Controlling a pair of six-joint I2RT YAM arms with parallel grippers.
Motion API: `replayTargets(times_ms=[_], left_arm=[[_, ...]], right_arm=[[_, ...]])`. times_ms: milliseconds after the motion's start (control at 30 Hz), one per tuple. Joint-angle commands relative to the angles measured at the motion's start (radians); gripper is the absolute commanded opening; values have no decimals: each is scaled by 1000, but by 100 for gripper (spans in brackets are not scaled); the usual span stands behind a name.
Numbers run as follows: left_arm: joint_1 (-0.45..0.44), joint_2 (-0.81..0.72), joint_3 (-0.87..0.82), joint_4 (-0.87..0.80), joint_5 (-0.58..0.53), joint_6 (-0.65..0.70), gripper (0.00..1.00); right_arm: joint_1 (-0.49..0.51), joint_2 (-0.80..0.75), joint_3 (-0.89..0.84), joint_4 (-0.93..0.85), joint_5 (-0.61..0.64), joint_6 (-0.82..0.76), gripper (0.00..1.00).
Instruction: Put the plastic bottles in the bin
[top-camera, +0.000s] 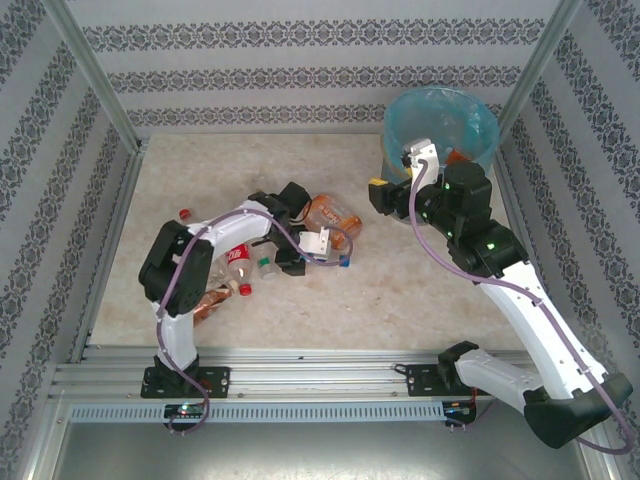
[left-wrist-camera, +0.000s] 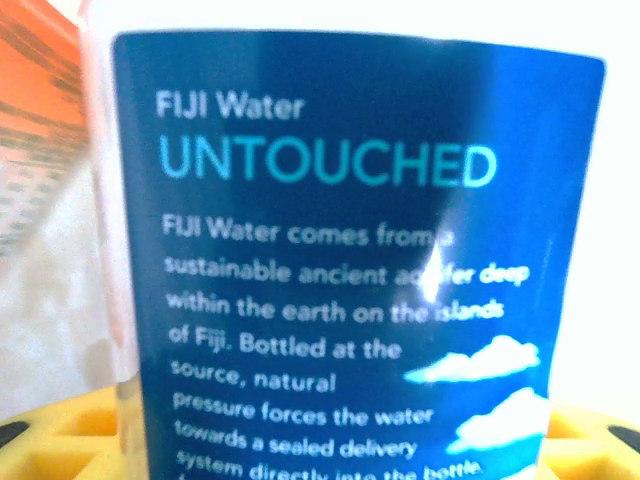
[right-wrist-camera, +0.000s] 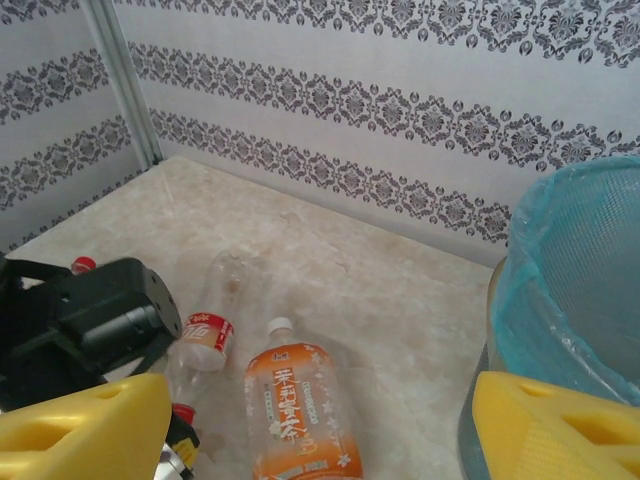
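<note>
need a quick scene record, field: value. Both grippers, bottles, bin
left gripper: jaws either side of Fiji bottle; grip unconfirmed
right gripper: open, nothing held, beside bin
bin: upright, far right corner, blue liner
table: orange bottle, red-label bottle and others lying mid-table
task: not done

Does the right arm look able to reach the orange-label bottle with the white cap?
Probably yes: the orange-label bottle lies on bare table ahead of the open right gripper, though the left arm sits close beside it.
</note>
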Motion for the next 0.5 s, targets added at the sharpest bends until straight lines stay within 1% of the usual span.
replayTargets(times_ms=[0,200,300,467], left_arm=[[11,-88,-41,47,84,-51,59],[11,-221,-90,97,118,-142,59],[11,-308,-139,172,152,-224,59],[9,-464,-242,346,197,-410,59]], right_arm=[[9,-33,15,-12,-14,28,80],[14,-64,-10,8,-18,65,79],[19,-75,-11,12,-20,76,79],[24,-99,-22,22,-18,91,79]])
